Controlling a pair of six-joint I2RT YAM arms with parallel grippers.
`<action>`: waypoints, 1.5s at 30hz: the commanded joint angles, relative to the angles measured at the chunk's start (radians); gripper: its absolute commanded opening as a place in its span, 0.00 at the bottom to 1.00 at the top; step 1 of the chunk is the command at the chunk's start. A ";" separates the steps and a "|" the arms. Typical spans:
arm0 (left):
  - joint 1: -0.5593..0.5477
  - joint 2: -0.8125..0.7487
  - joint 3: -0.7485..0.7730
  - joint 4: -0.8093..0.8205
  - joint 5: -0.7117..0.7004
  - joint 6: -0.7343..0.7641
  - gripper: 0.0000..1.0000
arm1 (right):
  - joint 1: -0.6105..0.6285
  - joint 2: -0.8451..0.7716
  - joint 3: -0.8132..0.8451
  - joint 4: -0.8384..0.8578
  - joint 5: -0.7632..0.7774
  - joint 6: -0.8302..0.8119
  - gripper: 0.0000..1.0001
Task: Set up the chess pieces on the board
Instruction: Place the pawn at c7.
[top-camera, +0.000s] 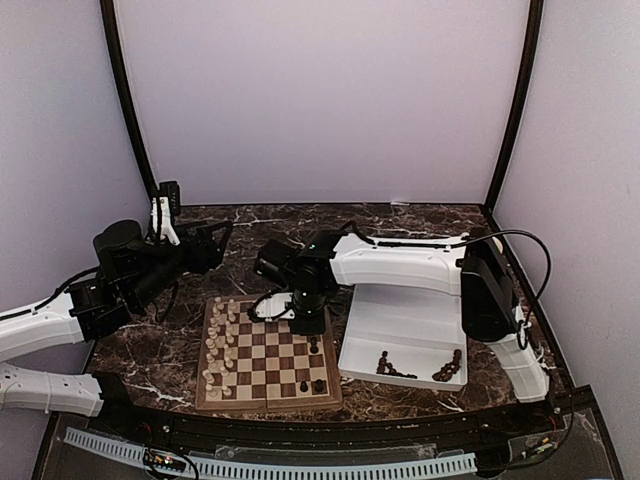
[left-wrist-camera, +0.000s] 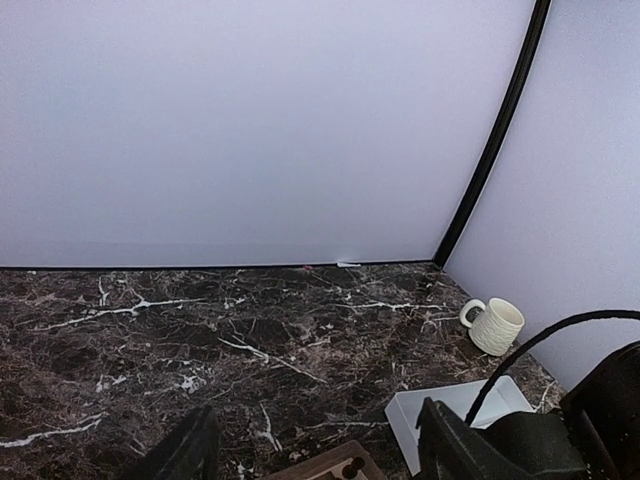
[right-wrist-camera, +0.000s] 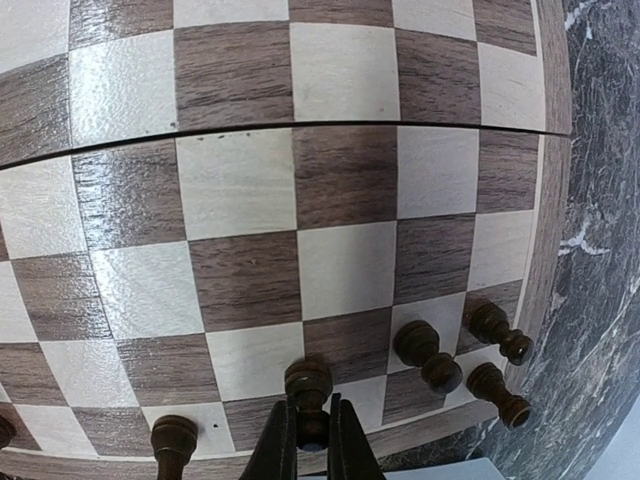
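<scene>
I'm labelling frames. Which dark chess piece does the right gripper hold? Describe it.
Find the chessboard's edge beside the white tray. Among the dark pieces there, it is the round-headed pawn pinched in the right gripper; its neighbours stand free.

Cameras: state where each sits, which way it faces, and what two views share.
Top external: high behind the robot, looking down at the board and white tray; left arm and right arm show.
Left wrist: on the left arm, facing the back wall over table and mug; open left pincer at bottom.
Right wrist: straight down on the board; right pincer grips a dark piece.
Shared: board, in top and right wrist.
</scene>
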 joint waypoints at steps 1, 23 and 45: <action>0.004 -0.004 -0.010 0.004 0.002 -0.002 0.70 | 0.006 0.024 0.037 0.013 0.014 0.012 0.03; 0.004 0.022 -0.019 0.021 0.027 0.002 0.70 | 0.006 0.044 0.047 0.037 0.059 0.023 0.27; 0.004 0.018 -0.030 0.024 0.037 -0.013 0.70 | 0.015 0.056 0.071 0.031 0.038 0.023 0.18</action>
